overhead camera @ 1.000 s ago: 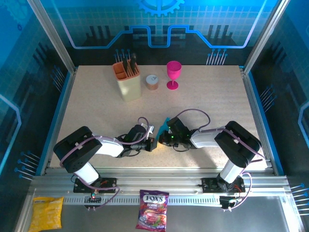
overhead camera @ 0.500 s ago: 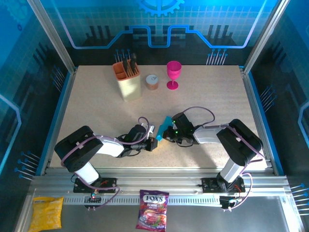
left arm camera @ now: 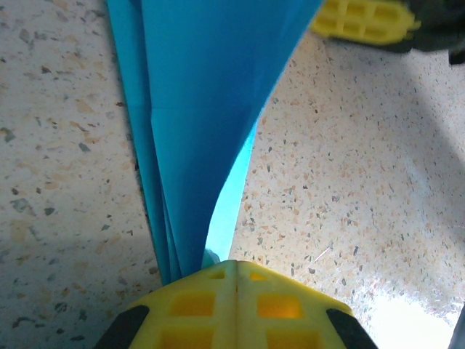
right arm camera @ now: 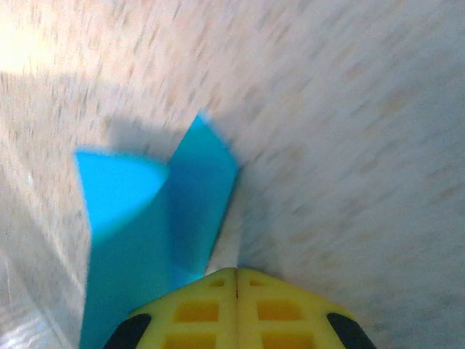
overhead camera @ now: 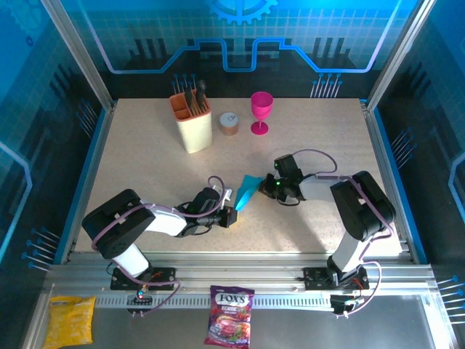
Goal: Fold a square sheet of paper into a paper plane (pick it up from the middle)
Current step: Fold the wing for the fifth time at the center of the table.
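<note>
The square sheet of paper [overhead camera: 248, 190] is folded into a long, narrow cyan-blue wedge near the middle of the table. Its pointed end sits at my left gripper [overhead camera: 235, 215], which is shut on it. In the left wrist view the paper [left arm camera: 196, 109] fans upward from my shut yellow jaws [left arm camera: 235, 265]. My right gripper [overhead camera: 270, 186] is at the wide end, shut on a flap of the paper [right arm camera: 145, 240] beside its closed jaws [right arm camera: 236, 273]. The right gripper's yellow fingers [left arm camera: 363, 18] touch the paper's far edge.
A beige holder with an orange insert [overhead camera: 192, 120], a small round tin [overhead camera: 229, 123] and a pink goblet [overhead camera: 261, 111] stand at the back. A purple candy bag [overhead camera: 229, 325] and a yellow snack bag [overhead camera: 70, 320] lie off the table in front.
My right gripper has drawn away to the right and back from the left one. The blue paper, partly hidden between the tips before, now stretches out between them. The left arm has stayed put.
</note>
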Motion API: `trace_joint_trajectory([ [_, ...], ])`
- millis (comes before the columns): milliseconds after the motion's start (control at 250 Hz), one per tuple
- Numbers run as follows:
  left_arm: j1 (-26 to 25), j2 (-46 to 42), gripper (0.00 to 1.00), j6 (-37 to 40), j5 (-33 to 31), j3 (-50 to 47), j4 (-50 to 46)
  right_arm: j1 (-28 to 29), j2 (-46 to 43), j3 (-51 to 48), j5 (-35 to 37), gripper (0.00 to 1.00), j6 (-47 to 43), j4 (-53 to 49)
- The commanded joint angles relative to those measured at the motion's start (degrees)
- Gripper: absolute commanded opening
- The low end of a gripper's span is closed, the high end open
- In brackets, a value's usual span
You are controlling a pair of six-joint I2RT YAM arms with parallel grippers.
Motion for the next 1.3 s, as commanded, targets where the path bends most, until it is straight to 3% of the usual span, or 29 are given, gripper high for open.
trace_joint_trajectory([
  [0,0.1,3.0,0.00,0.3,-0.1,-2.1,-8.7,-2.1,-3.1,-0.9,1.5,0.00,-2.4,-2.7],
  [172,0.1,3.4,0.00,0.2,0.0,-2.2,-8.2,-0.6,-12.0,-6.6,-0.2,0.00,-1.3,-0.8],
  [340,0.1,3.4,0.00,0.2,0.1,-2.2,-8.2,6.4,-17.0,-8.5,1.2,0.00,0.5,1.6],
  [647,0.2,4.3,0.00,0.4,0.2,-1.7,-8.2,15.4,-8.7,-5.7,2.6,0.00,3.2,10.6],
  [863,0.2,5.1,0.00,0.6,0.9,-1.4,-8.1,14.7,-0.4,-4.2,2.5,0.00,3.7,18.5],
  [1298,0.2,5.5,0.00,0.5,1.1,-1.8,-7.7,6.9,6.6,-1.0,2.9,0.00,3.3,15.2],
])
